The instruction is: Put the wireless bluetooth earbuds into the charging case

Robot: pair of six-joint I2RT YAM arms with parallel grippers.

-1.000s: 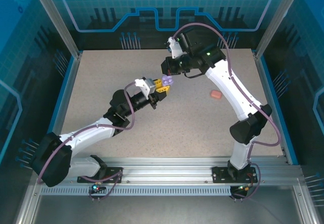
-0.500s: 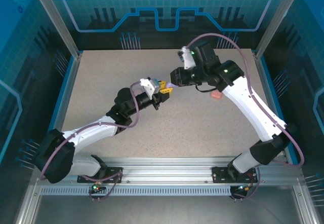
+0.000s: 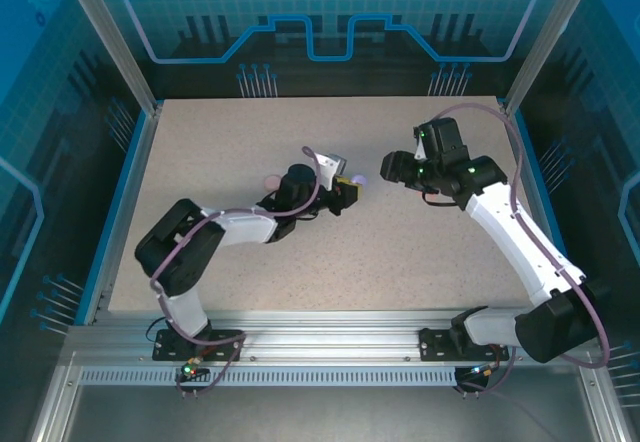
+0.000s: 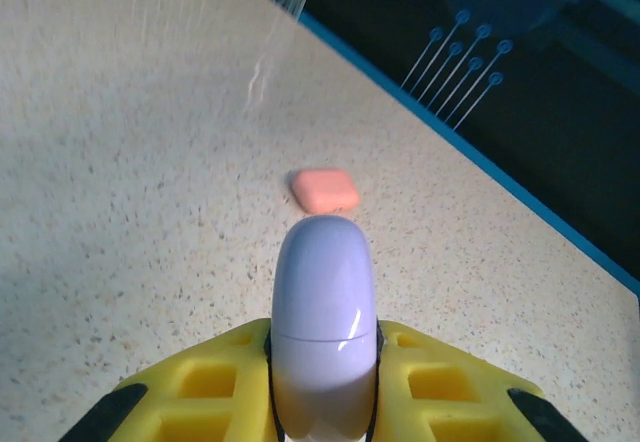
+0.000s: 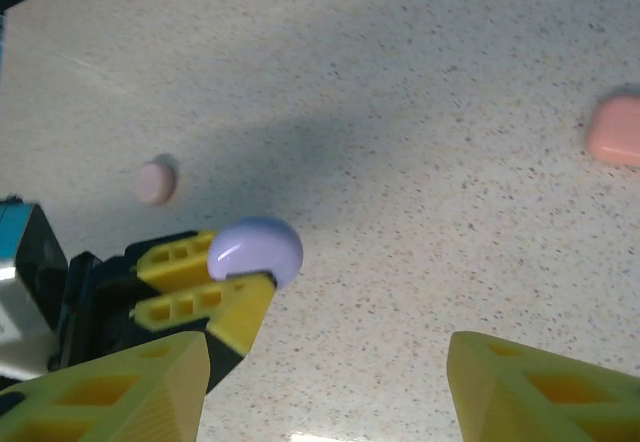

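1. Left gripper [image 4: 323,347]: its 2 yellow fingers are clamped on the purple charging case [image 4: 323,302], 1 finger on each flank of its lower half. The case is a smooth lavender capsule with the lid closed. A thin seam runs across it level with the fingertips, and the rounded end projects past them. What lies inside is hidden from us.

2. In the overhead view we find this grip near the middle of the table [image 3: 200,132]. The left arm [image 3: 235,224] stretches low across the surface from the near left, and the case points to the right.

3. Right gripper [image 5: 325,362]: its 2 yellow fingers stand wide apart, and we see bare table through the gap. This gripper sits to the right of the held case and faces it. The 2 tools are apart.

4. Coral-red case [image 4: 324,190]: it is closed and lies flat on the table beyond the tip of the purple charging case, between that tip and the blue strip [image 4: 480,159] along the table's right edge. In the right wrist view it lies at the right margin, well apart from the left gripper.

5. Pale pink object [image 5: 156,180]: it is small and rounded and rests on the table near the left gripper, on its far side, not touching it. It is too small for us to identify further.
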